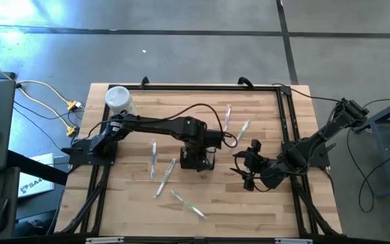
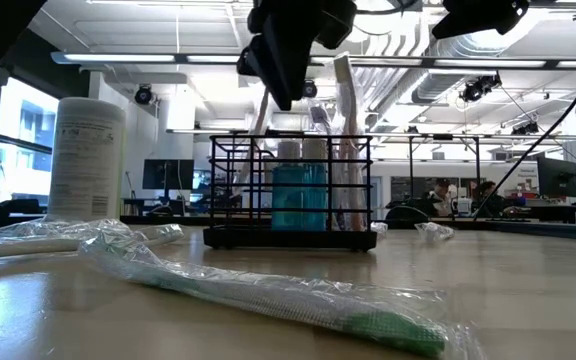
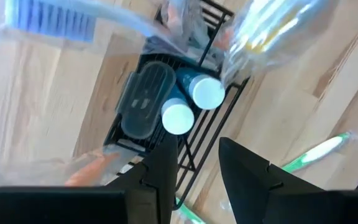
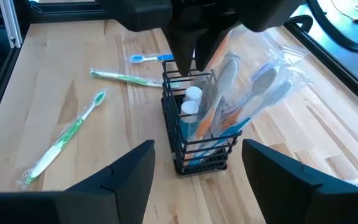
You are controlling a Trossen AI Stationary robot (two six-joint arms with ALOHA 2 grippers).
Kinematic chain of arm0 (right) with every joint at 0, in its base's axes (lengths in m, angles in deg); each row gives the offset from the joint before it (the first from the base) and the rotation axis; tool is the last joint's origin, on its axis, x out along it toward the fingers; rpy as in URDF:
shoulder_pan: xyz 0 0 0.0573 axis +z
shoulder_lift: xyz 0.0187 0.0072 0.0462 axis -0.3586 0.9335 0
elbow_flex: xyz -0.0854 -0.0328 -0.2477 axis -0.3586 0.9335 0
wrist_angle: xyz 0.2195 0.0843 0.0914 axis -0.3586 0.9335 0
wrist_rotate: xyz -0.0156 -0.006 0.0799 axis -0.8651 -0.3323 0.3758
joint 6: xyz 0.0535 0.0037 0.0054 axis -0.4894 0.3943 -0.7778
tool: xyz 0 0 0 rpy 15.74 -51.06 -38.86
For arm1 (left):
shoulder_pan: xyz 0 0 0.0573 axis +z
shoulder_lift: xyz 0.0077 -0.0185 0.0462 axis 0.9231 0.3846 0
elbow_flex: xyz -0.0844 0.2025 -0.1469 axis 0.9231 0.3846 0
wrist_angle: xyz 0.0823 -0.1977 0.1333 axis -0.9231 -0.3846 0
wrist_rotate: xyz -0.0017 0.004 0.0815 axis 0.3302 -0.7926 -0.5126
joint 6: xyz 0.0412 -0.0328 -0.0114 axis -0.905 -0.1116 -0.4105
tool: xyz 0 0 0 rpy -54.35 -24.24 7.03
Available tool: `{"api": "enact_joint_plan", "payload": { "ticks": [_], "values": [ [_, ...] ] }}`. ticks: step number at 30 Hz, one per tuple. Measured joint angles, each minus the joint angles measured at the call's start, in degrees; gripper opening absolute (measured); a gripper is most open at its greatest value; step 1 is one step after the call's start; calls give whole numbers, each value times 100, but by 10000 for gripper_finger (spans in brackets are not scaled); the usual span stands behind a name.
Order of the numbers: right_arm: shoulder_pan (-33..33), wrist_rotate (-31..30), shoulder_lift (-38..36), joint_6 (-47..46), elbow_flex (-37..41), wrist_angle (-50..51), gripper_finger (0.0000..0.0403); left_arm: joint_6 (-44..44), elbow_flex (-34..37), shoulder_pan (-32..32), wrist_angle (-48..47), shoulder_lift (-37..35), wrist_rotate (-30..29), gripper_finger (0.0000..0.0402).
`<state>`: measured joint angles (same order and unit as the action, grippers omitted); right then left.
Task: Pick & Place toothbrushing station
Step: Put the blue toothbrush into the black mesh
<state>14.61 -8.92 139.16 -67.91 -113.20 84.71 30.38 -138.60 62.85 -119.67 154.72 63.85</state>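
The toothbrushing station, a black wire caddy (image 1: 198,161) (image 2: 288,190) (image 4: 199,140), stands on its base at the table's middle. It holds two white-capped tubes (image 3: 191,102), a dark case (image 3: 143,99) and wrapped toothbrushes (image 4: 253,93) that lean out over its rim. My left gripper (image 3: 199,165) (image 4: 191,46) hangs open just above the caddy, pointing down, with nothing between its fingers. My right gripper (image 1: 249,166) (image 4: 197,174) waits open to the caddy's right, aimed at it and apart from it.
Several wrapped toothbrushes lie loose on the wood: two left of the caddy (image 1: 153,159) (image 1: 164,177), one nearer the front (image 1: 187,203) (image 2: 268,295), two behind (image 1: 227,116) (image 1: 242,129). A white cylindrical container (image 1: 119,99) (image 2: 86,160) stands at the far left corner.
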Motion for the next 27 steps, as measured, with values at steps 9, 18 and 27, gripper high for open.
{"api": "enact_joint_plan", "payload": {
  "ticks": [9, 18, 27],
  "values": [
    [1, 2, 0, -99, 2, 108, 235, 19, -1, -34, -111, 2, -27, 118],
    [0, 2, 0, -125, 2, 120, 235, 15, 10, -244, -124, 4, -109, 118],
    [-1, 2, 0, -155, 0, 120, 235, 13, 12, -315, -124, 4, -127, 118]
  ]
}}
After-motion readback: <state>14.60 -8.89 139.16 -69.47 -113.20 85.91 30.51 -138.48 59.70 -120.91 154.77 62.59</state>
